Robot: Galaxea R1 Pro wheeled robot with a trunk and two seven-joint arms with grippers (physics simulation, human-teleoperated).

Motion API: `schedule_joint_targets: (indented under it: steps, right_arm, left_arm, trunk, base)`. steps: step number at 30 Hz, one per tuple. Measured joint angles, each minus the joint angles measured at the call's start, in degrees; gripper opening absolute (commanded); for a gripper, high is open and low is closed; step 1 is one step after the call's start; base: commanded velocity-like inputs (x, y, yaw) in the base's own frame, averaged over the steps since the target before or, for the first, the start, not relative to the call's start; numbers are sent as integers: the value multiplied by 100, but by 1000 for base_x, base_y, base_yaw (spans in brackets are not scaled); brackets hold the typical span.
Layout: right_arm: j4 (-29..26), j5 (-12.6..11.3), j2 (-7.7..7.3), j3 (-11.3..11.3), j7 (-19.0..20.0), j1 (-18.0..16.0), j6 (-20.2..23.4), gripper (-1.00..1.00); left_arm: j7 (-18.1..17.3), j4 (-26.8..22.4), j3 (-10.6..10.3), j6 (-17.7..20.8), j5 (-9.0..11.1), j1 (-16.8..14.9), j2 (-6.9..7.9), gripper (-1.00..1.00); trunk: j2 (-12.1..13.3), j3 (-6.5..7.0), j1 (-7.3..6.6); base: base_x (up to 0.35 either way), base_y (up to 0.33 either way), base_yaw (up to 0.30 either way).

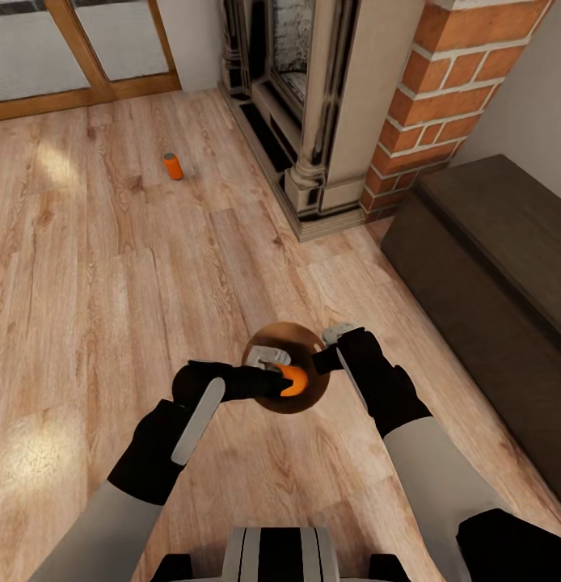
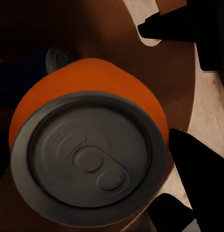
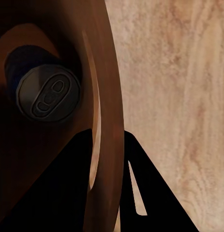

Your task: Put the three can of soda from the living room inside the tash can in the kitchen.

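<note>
Light wood flooring [image 1: 111, 307] is spreading across the living room, with a red-brick chimney [image 1: 450, 97] and a long low dark cabinet [image 1: 491, 259] standing along the right side. Close in front of the robot, the small round tapered bin with the brown wood-coloured inside [image 1: 309, 339] is sitting under both arms. The right gripper [image 3: 109, 183] is pinching the bin's wall, one finger inside and one outside. The left gripper [image 1: 268, 376] is holding a bright orange soda can with a silvery top [image 2: 87, 145] over the bin's mouth, its fingers closed around the can's body. A dark blue can [image 3: 46, 92] is already lying at the bottom of the bin. A second orange can [image 1: 174, 165] is lying well apart on the floor, near the wood-framed glass doors [image 1: 78, 48]. To do this well, the can should probably be centred over the opening before the fingers part, while the right arm is steadying the bin.
</note>
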Motion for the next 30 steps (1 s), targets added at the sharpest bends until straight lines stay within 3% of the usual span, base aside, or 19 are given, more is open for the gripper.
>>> schedule_joint_targets:
  steps: [12,22,30]
  right_arm:
    - [0,-7,1,0,2,1,0,-100]
    - [117,104,58,13,-3,8,-8,-100]
    - [267,167,112,34,-5,7,-12,-100]
  left_arm:
    - [965,4,-324,0,1,0,-9,-100]
    - [1081,240,-393,-8,126,-2,-21,-100]
    - [1172,430,-402,-8,103,-2,-63,-100]
  trunk:
    - [0,0,0]
    - [0,0,0]
    - [0,0,0]
  base:
    - [0,0,0]
    - [0,0,0]
    - [0,0,0]
